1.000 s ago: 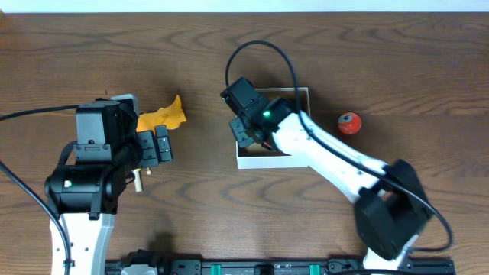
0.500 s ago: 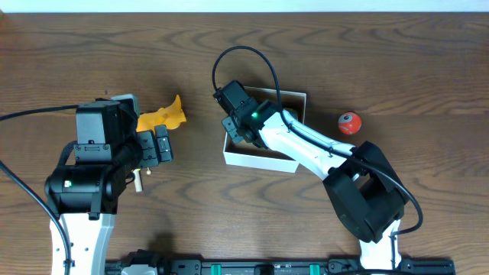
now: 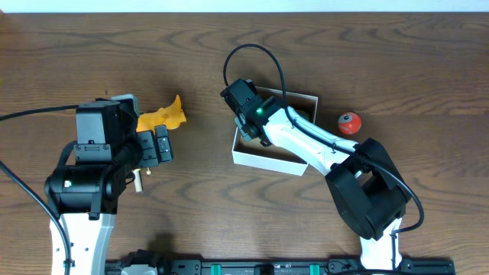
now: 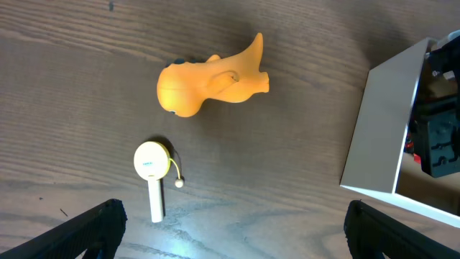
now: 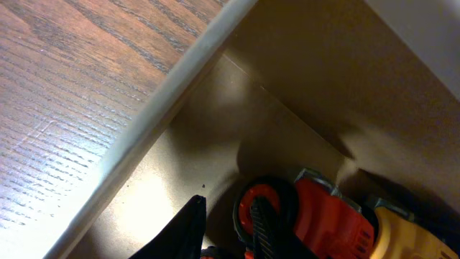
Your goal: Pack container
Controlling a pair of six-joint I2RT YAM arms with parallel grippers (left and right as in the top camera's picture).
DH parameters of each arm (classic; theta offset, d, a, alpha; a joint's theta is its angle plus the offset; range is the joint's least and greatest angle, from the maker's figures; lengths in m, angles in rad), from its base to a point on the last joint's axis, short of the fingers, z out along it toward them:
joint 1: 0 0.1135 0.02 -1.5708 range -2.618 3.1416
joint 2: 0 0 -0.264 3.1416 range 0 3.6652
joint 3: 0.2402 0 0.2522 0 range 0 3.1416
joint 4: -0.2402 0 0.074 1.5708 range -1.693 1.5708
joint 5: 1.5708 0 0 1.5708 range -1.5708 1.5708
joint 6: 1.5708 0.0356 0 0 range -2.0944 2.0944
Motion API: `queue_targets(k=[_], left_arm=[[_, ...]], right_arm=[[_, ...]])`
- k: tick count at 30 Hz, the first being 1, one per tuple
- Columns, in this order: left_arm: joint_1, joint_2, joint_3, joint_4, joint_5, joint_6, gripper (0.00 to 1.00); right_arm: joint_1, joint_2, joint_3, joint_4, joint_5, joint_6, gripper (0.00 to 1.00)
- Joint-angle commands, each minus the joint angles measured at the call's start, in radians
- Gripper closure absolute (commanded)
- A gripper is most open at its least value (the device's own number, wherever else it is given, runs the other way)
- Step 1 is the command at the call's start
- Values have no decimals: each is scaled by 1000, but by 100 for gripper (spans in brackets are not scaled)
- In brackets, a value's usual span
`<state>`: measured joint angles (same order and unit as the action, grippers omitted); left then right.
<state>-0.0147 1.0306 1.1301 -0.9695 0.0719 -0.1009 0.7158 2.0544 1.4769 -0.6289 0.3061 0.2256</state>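
Observation:
The container [image 3: 269, 155] is a white square box with a brown inside, at the table's middle. My right gripper [image 3: 250, 124] reaches into its left part. In the right wrist view its fingers [image 5: 228, 219] stand close together on the brown floor [image 5: 287, 129], slightly open by a red and yellow wheeled toy [image 5: 323, 219]. An orange toy [image 3: 162, 116] lies to the left and also shows in the left wrist view [image 4: 208, 79]. My left gripper [image 3: 157, 145] is open and empty just below it. A red ball [image 3: 349, 123] lies right of the box.
A small white round-headed stick [image 4: 152, 173] lies on the wood below the orange toy. The box's white wall [image 4: 381, 129] shows at the right of the left wrist view. The right arm's black cable [image 3: 256, 57] arcs over the far side.
The box slid left with my right gripper, then back right, and now sits slightly turned. The left arm and orange toy have not moved.

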Motion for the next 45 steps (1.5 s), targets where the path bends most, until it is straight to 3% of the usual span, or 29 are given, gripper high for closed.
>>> queue_targets(k=[1,3,8,11,27,35,40,45], left_arm=[[4,2,3,-3,0,-2,2],[4,2,3,-3,0,-2,2],[4,2,3,-3,0,-2,2],[4,2,3,-3,0,-2,2],[4,2,3,-3,0,-2,2],[4,2,3,-6,0,-2,2],[4,2,3,-14,0,-2,2],[4,2,3,-14,0,-2,2]], right_arm=[[-10,8,-3,-2,16,5,75],[-10,8,-3,0,15,-8,74],[-8,6,-2,28,0,-87,51],[-8,2,9,30,0,-93,45],[-9,-86,62,24,-7,-93,41],[-16,-129,62,12,-15,-93,41],[-18,-128,62,-7,-42,-93,47],[-21,-123,62,-6,-42,-93,71]])
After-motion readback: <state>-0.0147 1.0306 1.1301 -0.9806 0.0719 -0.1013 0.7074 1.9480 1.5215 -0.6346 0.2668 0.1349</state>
